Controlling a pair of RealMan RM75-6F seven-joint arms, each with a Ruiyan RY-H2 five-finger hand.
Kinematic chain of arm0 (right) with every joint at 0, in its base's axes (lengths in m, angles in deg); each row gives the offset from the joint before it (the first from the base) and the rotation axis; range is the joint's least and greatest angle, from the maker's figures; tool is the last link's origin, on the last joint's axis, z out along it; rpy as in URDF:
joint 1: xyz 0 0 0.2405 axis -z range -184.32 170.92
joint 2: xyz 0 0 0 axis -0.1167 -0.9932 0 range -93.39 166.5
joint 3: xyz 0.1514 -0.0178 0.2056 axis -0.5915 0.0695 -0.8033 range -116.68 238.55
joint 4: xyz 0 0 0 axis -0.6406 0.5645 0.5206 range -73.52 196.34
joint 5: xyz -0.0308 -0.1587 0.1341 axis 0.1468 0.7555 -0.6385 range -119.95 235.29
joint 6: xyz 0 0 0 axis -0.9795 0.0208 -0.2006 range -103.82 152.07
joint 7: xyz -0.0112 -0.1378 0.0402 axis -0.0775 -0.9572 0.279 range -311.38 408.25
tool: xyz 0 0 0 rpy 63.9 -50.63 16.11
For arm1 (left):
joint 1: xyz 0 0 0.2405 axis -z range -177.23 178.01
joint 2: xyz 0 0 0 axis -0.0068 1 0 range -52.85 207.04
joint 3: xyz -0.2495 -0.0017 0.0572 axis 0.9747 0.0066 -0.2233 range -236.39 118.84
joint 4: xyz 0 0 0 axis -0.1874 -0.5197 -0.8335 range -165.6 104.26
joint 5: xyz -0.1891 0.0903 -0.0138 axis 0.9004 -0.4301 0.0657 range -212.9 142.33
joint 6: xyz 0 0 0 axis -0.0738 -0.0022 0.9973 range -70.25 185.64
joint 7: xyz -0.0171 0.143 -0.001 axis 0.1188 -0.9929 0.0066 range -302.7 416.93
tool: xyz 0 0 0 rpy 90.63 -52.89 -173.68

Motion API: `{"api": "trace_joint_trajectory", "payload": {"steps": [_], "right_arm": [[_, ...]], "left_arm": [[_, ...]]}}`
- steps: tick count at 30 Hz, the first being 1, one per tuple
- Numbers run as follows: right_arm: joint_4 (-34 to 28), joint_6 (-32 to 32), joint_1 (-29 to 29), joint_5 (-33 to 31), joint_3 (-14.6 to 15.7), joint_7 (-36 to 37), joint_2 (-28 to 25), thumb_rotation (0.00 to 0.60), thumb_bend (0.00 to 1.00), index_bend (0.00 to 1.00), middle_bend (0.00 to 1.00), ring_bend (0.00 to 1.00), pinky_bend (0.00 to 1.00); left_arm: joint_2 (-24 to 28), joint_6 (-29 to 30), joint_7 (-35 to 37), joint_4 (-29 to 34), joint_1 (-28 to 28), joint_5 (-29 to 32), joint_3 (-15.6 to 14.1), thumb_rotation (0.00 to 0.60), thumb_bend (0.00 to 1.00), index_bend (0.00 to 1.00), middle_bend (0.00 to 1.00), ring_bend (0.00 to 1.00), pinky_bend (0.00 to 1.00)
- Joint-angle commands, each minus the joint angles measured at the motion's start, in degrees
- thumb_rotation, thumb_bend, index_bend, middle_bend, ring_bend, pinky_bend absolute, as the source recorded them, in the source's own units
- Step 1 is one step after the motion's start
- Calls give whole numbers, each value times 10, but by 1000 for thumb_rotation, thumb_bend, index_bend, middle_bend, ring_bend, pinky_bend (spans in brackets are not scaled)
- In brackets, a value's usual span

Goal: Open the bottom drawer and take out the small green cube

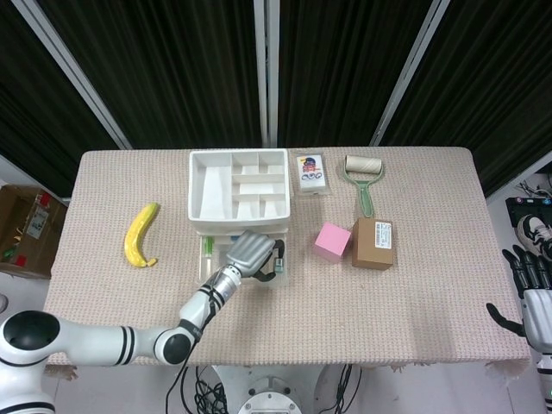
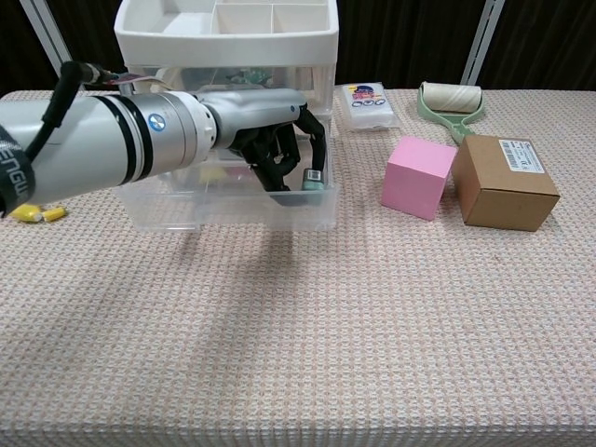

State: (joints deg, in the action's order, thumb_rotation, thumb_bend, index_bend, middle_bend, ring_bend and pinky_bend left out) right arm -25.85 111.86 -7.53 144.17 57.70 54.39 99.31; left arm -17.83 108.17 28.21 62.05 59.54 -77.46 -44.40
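Bottom drawer (image 2: 223, 207) open. Left hand (image 2: 279, 149) inside, fingers curled around green cube (image 2: 312, 179); grasp seemingly not yet firm. Next: pinch, lift clear. Right hand (image 1: 528, 289) idle, fingers spread.

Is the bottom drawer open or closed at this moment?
Open: the bottom drawer is pulled out in front of the organizer, and the left hand reaches inside it.

Partial letters "ENGU" on the left arm's black band (image 2: 13, 177); label on brown box (image 2: 518, 156) illegible
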Motion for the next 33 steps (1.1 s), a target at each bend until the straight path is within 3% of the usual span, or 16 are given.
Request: {"api": "trace_joint_trajectory", "payload": {"steps": [1,8,13,18,24,30,33], "right_arm": [[0,0,0,-1,0,0,0,600,133,0,0,0,0],[-1,-1,-1,0,-2,0,-2,600,133,0,0,0,0],[-3,-3,-4,2,-2,-1,-2,600,133,0,0,0,0],[-3,-3,-6,5,-2,-3,0,600,133,0,0,0,0],[-7,1,-4,7,-1,-8,1,600,134,0,0,0,0],[-10,7,1,8,2,-9,0,600,133,0,0,0,0],[-9,9,4,8,3,-9,0,600,133,0,0,0,0]], "left_arm": [[-5,-1,10,-6,3,-1,3,600,301,427,818,949,1000],[14,14,30,12,-5,-21,2,600,367,447,821,950,1000],[45,54,26,43,-28,-82,-21,600,364,447,820,947,1000],[64,109,29,69,-56,-180,-48,600,361,447,818,946,1000],[69,134,57,96,-67,-308,-70,600,360,447,813,943,1000],[59,104,111,63,-42,-451,-106,600,366,449,813,943,1000],[44,83,91,26,-29,-487,-120,600,363,451,813,943,1000]]}}
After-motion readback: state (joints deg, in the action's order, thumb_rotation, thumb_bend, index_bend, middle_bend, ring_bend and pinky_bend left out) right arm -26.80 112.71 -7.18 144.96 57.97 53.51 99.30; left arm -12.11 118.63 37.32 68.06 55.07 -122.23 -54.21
